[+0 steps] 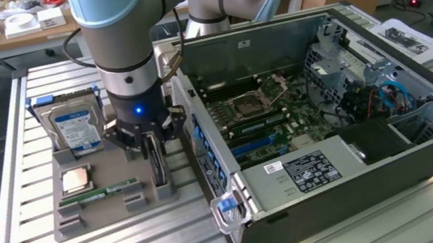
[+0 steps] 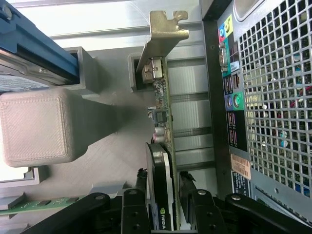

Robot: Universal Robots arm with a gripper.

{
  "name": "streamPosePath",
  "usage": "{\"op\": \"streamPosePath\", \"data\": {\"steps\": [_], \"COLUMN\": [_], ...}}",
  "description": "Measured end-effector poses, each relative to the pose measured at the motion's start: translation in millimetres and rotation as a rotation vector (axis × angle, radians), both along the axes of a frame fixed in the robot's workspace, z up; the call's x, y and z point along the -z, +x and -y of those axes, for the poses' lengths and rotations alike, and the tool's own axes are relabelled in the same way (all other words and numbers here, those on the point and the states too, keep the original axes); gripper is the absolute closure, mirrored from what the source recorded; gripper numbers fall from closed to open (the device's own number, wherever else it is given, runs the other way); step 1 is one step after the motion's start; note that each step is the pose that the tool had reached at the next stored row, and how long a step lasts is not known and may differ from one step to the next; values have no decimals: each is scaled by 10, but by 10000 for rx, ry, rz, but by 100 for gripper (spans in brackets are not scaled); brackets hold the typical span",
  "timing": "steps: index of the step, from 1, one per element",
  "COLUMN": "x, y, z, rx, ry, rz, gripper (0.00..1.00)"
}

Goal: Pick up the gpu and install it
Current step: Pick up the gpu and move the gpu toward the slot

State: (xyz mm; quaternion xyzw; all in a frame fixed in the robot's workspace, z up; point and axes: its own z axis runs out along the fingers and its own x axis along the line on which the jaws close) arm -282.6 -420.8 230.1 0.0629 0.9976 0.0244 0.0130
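Your black gripper is part-closed, one finger against each face of the thin, dark GPU card with a silvery bracket. The card stands on edge in the grey plastic holder, left of centre in the exterior view. Expect it to be light, stiff and fragile, so hold the flat faces mid-length. There is one GPU card, one blue-labelled hard drive, one green memory stick and one open black computer case.

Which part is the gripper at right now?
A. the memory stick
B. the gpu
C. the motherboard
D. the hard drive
B: the gripper hangs right over the gpu, which stands on its edge in the grey holder beside the case.
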Motion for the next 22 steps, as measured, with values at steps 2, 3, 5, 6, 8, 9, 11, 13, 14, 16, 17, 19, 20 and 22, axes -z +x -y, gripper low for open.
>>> {"op": "streamPosePath", "data": {"steps": [2,3,5,6,8,9,11,13,14,16,17,19,20,22], "x": [0,0,0,1,1,1,1,1,1,1,1,1,1,0], "y": [0,0,5,6,8,8,8,8,8,8,8,8,8,8], "z": [-1,-4,-7,-8,-9,-10,-10,-11,-11,-11,-11,-11,-11,-11], "rx": [-1,1,1,2,1,0,-1,0,0,1,1,0,1,0], "ry": [0,0,3,4,7,7,7,7,7,7,7,7,7,7], "rz": [-1,-1,0,0,-1,-1,-1,-1,-1,-1,-1,-1,-1,-3], "gripper": [60,60,60,60,60,60,60,60,60,60,60,60,60,62]}}
